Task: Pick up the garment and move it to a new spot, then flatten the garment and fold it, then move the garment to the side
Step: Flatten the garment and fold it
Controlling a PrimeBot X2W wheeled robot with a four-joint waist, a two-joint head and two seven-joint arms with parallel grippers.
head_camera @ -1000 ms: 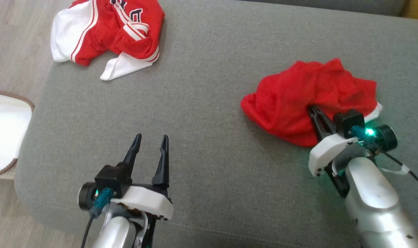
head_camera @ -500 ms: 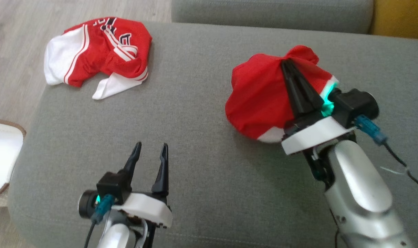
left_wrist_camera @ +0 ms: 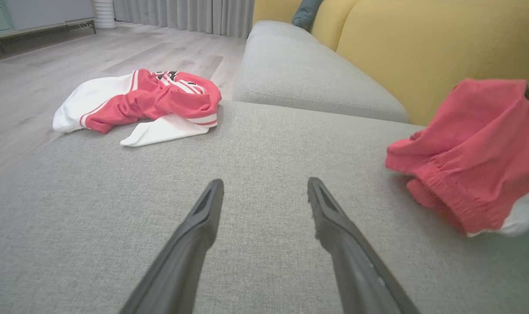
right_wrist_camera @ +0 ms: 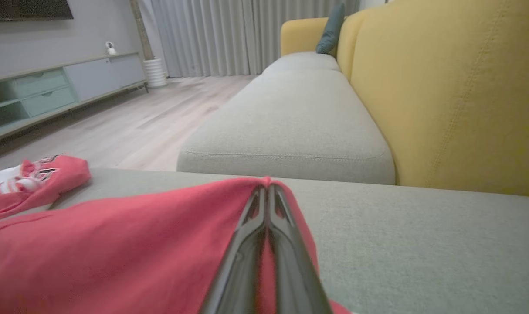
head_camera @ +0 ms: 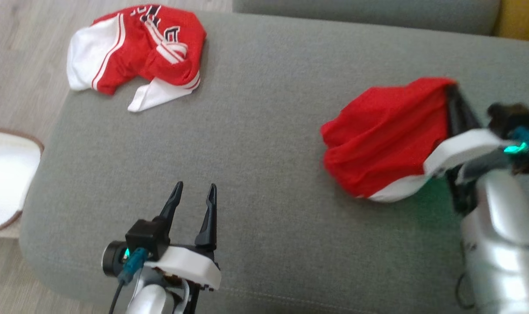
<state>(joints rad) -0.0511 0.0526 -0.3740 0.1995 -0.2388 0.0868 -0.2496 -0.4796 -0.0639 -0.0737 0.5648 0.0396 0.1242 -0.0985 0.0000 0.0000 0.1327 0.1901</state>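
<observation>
Red cloth with a white band along its near edge: the garment. I am holding it in my right gripper, whose two dark fingers are pressing tight together on a fold at the garment's far right corner. The cloth is draping down and to the left from that pinch, over the right part of the grey sofa seat. I cannot tell whether its lowest edge is touching the seat.

Left gripper: I am keeping its jaws wide apart with nothing between them. It is hovering over the near left part of the seat, fingers pointing toward the far side.

Red-and-white jersey: it is lying crumpled at the far left corner of the seat, well apart from the garment.

Second grey cushion: it is sitting just beyond the seat's far edge.

Yellow backrest: it is rising along the right side of the second cushion.

Pale wooden floor: it is showing to the left of the seat.

White mat with a brown rim: it is lying on the floor at the near left.
</observation>
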